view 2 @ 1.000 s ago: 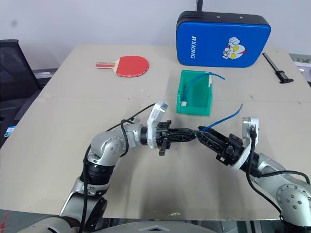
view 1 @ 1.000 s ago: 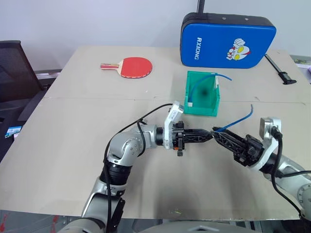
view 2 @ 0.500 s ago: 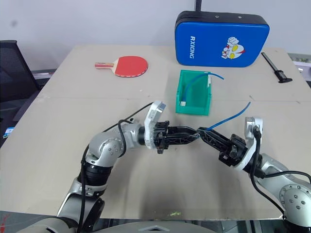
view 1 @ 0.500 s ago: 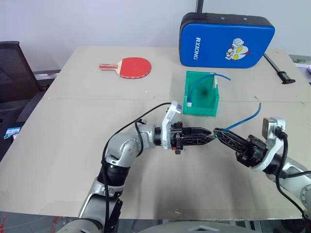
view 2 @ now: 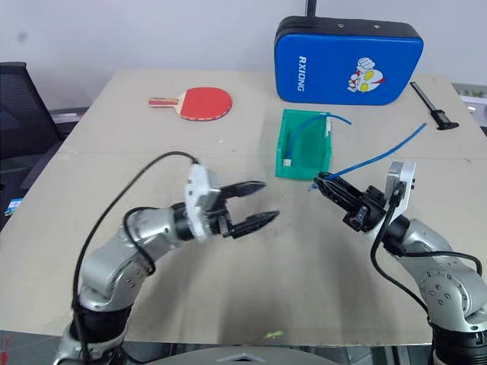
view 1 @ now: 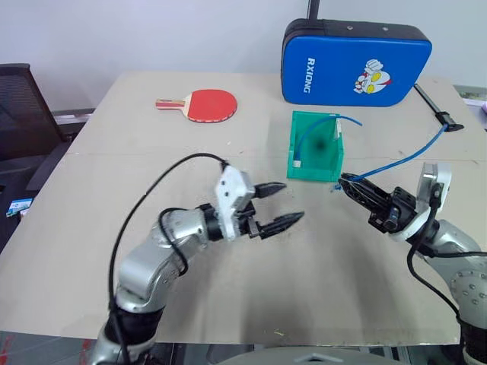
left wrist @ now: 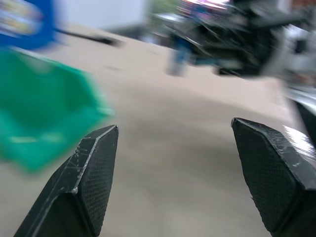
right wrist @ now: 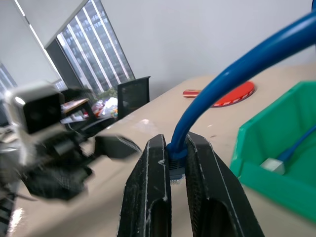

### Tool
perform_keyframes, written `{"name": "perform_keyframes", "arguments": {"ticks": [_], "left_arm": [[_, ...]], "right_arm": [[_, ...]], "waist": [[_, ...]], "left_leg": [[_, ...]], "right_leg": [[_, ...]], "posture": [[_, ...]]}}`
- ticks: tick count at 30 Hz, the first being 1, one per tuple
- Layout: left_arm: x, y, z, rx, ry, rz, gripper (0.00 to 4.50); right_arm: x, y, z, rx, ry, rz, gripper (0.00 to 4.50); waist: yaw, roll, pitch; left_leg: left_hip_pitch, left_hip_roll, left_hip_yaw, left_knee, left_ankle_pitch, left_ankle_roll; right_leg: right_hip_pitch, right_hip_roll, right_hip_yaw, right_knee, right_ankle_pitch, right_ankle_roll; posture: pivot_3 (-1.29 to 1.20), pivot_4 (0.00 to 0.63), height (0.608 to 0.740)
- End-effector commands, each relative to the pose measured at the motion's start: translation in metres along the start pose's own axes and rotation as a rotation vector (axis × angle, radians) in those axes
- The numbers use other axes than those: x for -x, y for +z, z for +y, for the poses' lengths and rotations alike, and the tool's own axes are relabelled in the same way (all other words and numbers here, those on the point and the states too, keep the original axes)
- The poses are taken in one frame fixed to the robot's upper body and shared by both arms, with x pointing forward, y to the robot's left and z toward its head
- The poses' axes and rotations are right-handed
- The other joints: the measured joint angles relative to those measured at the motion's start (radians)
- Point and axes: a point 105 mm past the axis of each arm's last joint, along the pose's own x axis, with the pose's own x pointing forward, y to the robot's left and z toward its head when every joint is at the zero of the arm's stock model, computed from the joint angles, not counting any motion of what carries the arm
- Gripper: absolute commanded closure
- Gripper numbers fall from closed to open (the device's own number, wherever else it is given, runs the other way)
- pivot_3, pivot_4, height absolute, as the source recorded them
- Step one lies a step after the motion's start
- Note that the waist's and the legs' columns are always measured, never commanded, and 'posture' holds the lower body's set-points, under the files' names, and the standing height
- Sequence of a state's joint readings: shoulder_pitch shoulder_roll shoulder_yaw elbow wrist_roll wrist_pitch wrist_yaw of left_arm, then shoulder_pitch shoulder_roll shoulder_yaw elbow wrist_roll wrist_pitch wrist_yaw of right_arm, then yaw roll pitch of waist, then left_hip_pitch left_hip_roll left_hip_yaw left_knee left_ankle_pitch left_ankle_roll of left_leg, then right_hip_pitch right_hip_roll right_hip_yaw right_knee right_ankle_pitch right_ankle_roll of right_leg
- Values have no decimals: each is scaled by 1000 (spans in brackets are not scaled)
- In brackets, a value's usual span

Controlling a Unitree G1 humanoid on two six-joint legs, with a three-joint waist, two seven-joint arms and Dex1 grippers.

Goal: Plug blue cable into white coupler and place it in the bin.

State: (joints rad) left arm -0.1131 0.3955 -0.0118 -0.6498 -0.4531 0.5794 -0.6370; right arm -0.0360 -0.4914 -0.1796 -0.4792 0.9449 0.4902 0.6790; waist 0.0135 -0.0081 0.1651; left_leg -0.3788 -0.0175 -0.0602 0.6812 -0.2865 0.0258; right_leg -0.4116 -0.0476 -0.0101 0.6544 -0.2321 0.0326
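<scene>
My right gripper (view 1: 343,181) is shut on one end of the blue cable (view 1: 396,161), just in front of the bin's right corner. The cable arcs up and away to the right. Its pinched end (right wrist: 176,157) sits between the two fingers. The white coupler is hidden; I cannot make it out at that end. The green bin (view 1: 292,141) stands upright mid-table, holding another blue cable with a small white block (right wrist: 273,164) at its end. My left gripper (view 1: 294,201) hangs open and holds nothing, left of the right gripper and apart from it.
A big blue padded case (view 1: 356,62) stands at the back behind the bin. A red table-tennis paddle (view 1: 213,104) lies at the back left. A black tool (view 1: 437,110) rests near the right edge. A dark chair (view 1: 23,114) stands off the table's left side.
My left gripper has opened and drawn back to the left, away from the right gripper's tips. The right gripper, now shut on the cable, has moved closer to the bin.
</scene>
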Motion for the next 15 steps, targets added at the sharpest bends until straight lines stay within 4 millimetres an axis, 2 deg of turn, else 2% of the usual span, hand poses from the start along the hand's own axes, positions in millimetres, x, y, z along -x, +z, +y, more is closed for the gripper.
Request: {"name": "perform_keyframes", "arguments": {"ticks": [1, 4, 7, 11, 15], "left_arm": [[22, 4, 22, -107, 302, -9, 765], [44, -15, 26, -166, 486, 63, 765], [54, -34, 29, -236, 592, 126, 765], [58, -59, 37, -214, 677, 172, 765], [51, -70, 48, -200, 697, 171, 765]], "right_arm": [[-6, 7, 2, 52, 43, -27, 4500], [-10, 4, 0, 57, 66, -14, 4500], [-15, 1, 1, 70, 94, 14, 4500], [-24, -3, 10, 85, 146, 40, 4500], [-28, -12, 19, 100, 175, 73, 4500]], "waist": [[0, 0, 0], [-1, 0, 0], [4, 0, 0], [7, 0, 0], [4, 0, 0]], "left_leg": [[0, 0, 0, 0, 0, 0], [1, 0, 1, 0, 0, 0], [0, 0, 1, 0, 0, 0], [0, 0, 0, 0, 0, 0], [0, 0, 0, 0, 0, 0]], "right_leg": [[0, 0, 0, 0, 0, 0], [0, 0, 1, 0, 0, 0], [0, 0, 1, -1, 0, 0], [0, -2, -1, -1, 0, -1], [0, -1, -1, -1, 0, -1]], "posture": [[0, 150, 740], [0, 150, 740], [0, 150, 740], [0, 150, 740], [0, 150, 740]]}}
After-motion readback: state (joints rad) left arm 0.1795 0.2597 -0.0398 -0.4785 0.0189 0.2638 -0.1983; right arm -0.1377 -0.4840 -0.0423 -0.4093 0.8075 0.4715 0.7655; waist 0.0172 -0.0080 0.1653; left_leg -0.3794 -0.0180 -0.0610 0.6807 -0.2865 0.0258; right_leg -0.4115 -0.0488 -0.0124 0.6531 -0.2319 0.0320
